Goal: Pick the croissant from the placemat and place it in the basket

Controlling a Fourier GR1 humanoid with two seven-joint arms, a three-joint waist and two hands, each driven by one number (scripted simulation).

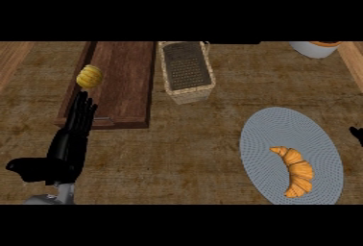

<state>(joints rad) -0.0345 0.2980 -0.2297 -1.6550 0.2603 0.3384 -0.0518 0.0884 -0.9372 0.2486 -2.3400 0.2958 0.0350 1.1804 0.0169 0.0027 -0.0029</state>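
Note:
A golden croissant [296, 171] lies on the grey-blue oval placemat [276, 129] at the lower right of the head view. A tan wicker basket [187, 71] with a dark inside stands at the top centre, apart from the mat. My left hand [71, 144] rests open at the lower left, fingers straight and pointing up over the wooden tray's near edge, thumb out to the left. Only a black tip of my right hand [356, 135] shows at the right edge, just right of the placemat, touching nothing I can see.
A dark wooden tray [120, 81] lies at the upper left, with a yellow ridged fruit [89, 76] at its left rim. A white bowl [313, 48] with something orange in it stands at the top right corner. The counter is brown wood.

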